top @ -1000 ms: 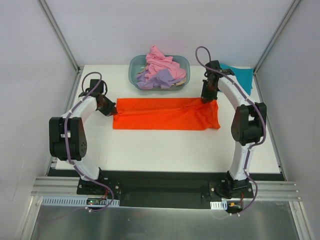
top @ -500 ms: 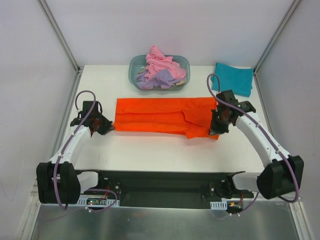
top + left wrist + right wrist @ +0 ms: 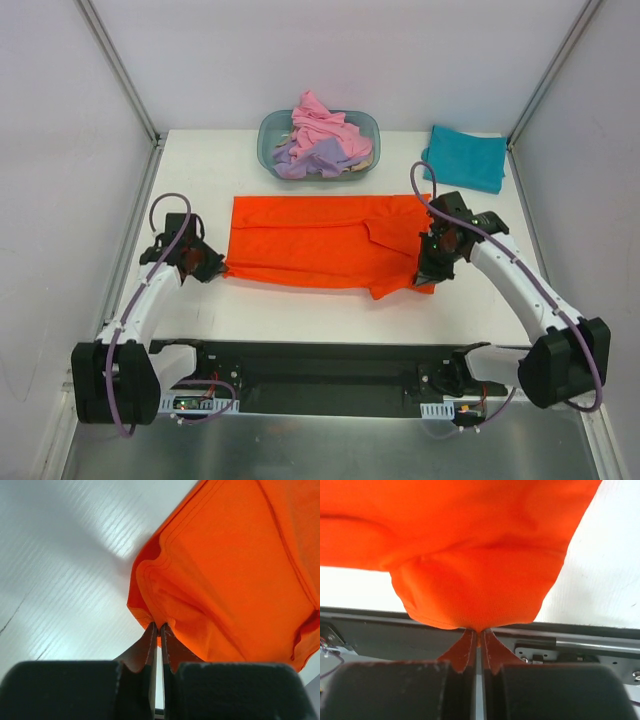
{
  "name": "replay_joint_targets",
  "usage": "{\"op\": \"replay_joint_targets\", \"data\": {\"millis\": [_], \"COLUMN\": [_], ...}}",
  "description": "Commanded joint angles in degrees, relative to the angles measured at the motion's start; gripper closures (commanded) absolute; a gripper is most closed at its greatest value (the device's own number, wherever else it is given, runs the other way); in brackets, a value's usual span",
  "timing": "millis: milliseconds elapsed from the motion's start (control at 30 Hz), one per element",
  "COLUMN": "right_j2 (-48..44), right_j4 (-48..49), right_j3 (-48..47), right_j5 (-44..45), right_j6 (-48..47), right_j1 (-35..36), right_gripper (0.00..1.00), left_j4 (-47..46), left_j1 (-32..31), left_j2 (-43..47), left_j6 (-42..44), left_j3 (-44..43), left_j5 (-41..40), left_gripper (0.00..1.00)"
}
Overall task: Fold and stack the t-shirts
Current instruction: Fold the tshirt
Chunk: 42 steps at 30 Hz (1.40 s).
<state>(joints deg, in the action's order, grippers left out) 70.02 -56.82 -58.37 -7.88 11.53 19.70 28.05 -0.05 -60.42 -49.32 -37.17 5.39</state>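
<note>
The orange t-shirt lies as a wide band across the middle of the table. My left gripper is shut on its near left corner. My right gripper is shut on its right edge, lifted and carried toward the near side, so a flap hangs over the shirt's front. A folded teal t-shirt lies flat at the back right. Pink and lavender t-shirts are heaped in the oval tub.
The tub stands at the back centre of the white table. The black base rail runs along the near edge, just below the right gripper's hold; it also shows in the right wrist view.
Both grippers have pulled the shirt's near edge toward the near side, then drawn slightly farther forward. The right flap now hangs lower over the front edge.
</note>
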Motion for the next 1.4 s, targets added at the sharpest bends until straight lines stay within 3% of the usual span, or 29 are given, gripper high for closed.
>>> {"op": "replay_joint_targets", "data": {"millis": [0,533,600,767,867,933,967,1000,1067,1100,1167,1267,1367], "right_j2": [7.7,33.0,36.6,43.5,46.7,48.3,48.9,49.3,49.7,49.3,47.3,42.3,35.8], "right_j4": [0.7,4.1,3.9,3.8,3.8,4.1,3.8,2.8,2.2,1.7,1.8,3.0,7.2], "right_j3": [-8.9,-33.8,-35.8,-42.1,-44.4,-45.4,-47.0,-47.8,-49.1,-49.6,-49.2,-45.4,-36.0], "right_j5": [3.9,6.1,5.9,10.9,10.3,10.1,10.2,10.2,10.3,10.5,10.0,8.4,1.3], "right_j6": [-1.6,-5.2,-6.0,-6.3,-6.1,-6.3,-6.3,-6.3,-6.7,-6.7,-7.4,-7.8,-7.5], "right_j1": [-0.8,-5.8,-6.3,-7.7,-8.7,-9.2,-9.2,-9.5,-9.6,-9.7,-9.5,-9.5,-9.4], "right_gripper": [0.99,0.99,0.99,0.99,0.97,0.88,0.83,0.69,0.55,0.20,0.01,0.03,0.03], "left_j4": [-0.2,-1.0,-1.0,-0.9,-0.9,-0.9,-0.9,-0.9,-0.9,-0.9,-0.9,-0.9,-1.3], "left_j1": [-0.5,-0.5,-0.5,-0.5,-0.5,-0.5,-0.5,-0.5,-0.5,-0.5,-0.5,-1.0,-2.6], "left_j2": [-5.7,-28.8,-30.8,-36.0,-38.7,-39.1,-38.8,-38.4,-36.8,-36.1,-34.2,-32.2,-31.9], "left_j6": [-0.1,1.9,2.3,4.6,6.9,7.2,7.3,7.3,7.7,7.7,7.7,7.7,8.3], "left_j3": [-6.7,-23.2,-24.3,-29.3,-32.1,-32.3,-32.3,-32.3,-32.4,-32.7,-33.0,-33.5,-34.6], "left_j5": [-3.1,-2.3,-2.8,-5.1,-3.5,-3.5,-3.9,-4.4,-4.6,-4.4,-3.4,-1.6,0.6], "left_gripper": [1.00,1.00,0.94,0.91,0.76,0.35,0.20,0.05,0.01,0.01,0.01,0.01,0.01]}}
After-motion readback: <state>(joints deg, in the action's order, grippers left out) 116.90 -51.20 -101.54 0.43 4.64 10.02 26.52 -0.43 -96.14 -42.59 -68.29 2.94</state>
